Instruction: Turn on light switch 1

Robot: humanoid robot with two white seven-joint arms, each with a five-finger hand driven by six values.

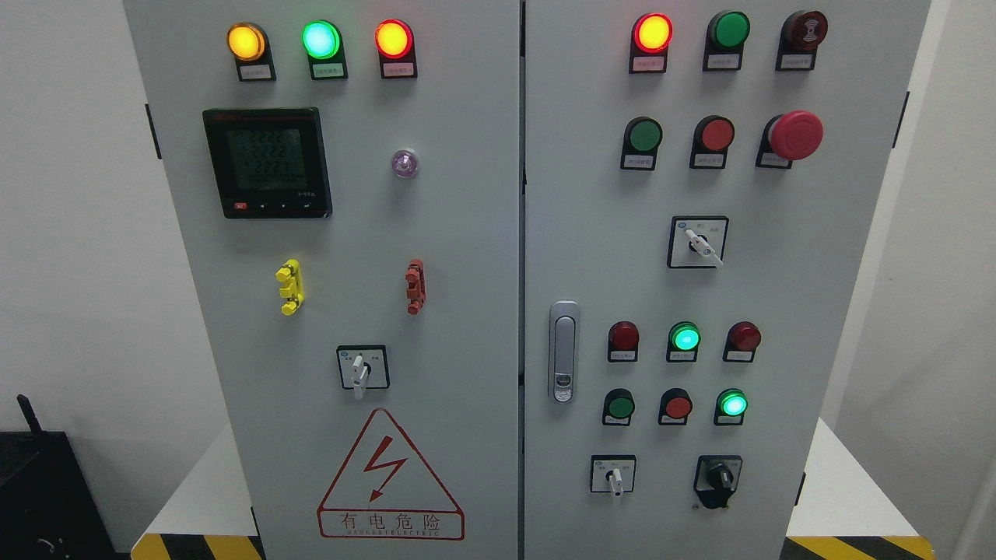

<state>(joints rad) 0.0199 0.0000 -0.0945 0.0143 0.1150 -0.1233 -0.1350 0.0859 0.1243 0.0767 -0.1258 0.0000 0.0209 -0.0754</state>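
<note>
Grey cabinet (467, 233) stands on a white platform (840, 490); platform shows either side of the cabinet; black-and-yellow hazard striping (856, 547) along its front edge, below the cabinet's corners.

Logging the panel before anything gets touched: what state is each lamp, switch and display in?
Amber lamp: lit
Top-left green lamp: lit
Top-left red lamp: lit
Top-right red lamp: lit
Meter: on, digits showing
Left selector: pointing down
Emergency stop: cannot tell
Door handle: flush
</note>
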